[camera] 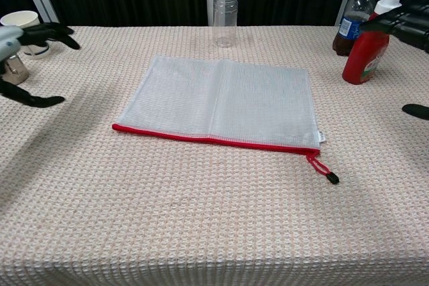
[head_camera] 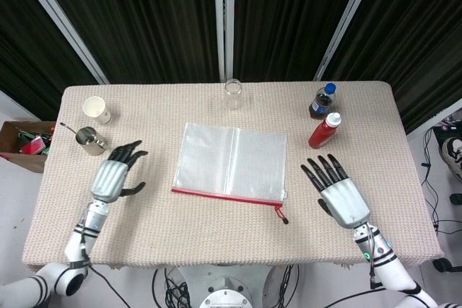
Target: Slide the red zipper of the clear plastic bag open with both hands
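A white paper cup (head_camera: 96, 110) stands at the far left of the table (head_camera: 216, 243), and a small metal cup (head_camera: 89, 140) sits just in front of it. Near them the left hand (head_camera: 112, 177) moves quickly above the cloth with its fingers spread apart. It holds nothing and is well apart from the bag.

In the middle lies the clear plastic bag (head_camera: 231, 160), flat on the table. Its red zipper (head_camera: 227, 195) runs along the edge nearest the robot. The zipper line looks straight and flat, and the two red sides seem to lie together, though it is hard to tell whether the mouth is open or closed. The little red pull tab (head_camera: 280, 213) trails off the right end of the zipper, so the slider looks to be at that right corner. Behind the bag stands an empty clear jar (head_camera: 232, 94).

Further right, a red bottle (head_camera: 324, 130) with a white cap and a dark drink bottle (head_camera: 322, 100) with a blue cap stand near the back. The right hand (head_camera: 339, 191) is flat and open, fingers apart, empty, just right of the pull tab but not touching it.

No hand is on the bag now. Either the sliding is done and the hands have let go, or the bag must be gripped afresh; I cannot say which.
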Motion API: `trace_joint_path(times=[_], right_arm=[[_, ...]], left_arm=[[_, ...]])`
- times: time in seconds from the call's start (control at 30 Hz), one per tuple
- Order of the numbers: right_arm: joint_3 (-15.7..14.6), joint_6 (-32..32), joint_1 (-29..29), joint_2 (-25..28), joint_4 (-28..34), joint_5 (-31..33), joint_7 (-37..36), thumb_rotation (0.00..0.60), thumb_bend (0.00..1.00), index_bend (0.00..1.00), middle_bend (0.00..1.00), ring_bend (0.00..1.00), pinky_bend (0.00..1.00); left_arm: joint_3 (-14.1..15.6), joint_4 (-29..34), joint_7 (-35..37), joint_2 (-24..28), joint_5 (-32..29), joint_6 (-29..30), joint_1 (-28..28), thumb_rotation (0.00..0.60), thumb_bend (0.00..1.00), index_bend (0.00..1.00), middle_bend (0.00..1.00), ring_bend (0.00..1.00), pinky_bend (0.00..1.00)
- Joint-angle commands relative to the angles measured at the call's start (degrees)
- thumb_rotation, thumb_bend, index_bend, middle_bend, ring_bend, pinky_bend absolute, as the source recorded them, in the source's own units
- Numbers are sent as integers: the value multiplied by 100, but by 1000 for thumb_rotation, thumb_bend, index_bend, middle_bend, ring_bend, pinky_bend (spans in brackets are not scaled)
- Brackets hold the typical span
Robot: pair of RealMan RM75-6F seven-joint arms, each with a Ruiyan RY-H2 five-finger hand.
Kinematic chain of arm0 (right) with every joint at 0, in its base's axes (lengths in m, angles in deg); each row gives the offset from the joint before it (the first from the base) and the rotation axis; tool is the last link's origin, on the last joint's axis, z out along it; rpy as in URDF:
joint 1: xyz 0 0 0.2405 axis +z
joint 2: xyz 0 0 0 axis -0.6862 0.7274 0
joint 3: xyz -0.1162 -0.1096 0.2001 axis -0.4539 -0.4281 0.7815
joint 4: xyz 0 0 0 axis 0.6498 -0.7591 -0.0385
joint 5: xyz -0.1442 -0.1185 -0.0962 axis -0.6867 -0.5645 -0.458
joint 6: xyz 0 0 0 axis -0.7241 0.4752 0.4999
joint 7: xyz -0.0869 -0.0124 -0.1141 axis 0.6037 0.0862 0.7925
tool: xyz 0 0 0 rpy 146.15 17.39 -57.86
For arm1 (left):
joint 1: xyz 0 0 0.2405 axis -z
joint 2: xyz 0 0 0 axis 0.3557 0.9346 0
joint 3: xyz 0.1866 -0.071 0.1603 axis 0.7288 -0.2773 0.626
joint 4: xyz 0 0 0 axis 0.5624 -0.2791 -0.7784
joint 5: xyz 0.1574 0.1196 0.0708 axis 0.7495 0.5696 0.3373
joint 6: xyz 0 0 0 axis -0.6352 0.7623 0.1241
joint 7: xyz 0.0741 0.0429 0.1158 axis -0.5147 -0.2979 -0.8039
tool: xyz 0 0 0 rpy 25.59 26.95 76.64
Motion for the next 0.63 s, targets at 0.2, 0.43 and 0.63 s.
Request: trace_joint_path(times=[0.2,0.43,0.63], right_arm=[[-239,516,-777,848,284,256,-1709,600,176,0,48,0,7],[-325,1159,-1400,916,186,269,-2000,600,177,0,41,0,0],[-243,1292,-1580,927,190,253,-1912,600,178,0,40,0,0]], left_arm=[[258,1151,-995,1479,-389,1121,-1344,600,187,216,88,107,151],[562,1570,-585,1684,-80,1612,-1951,600,183,217,90,107,151],[661,1828,-843,1715,-10,1647,-2182,600,182,217,95,107,151]])
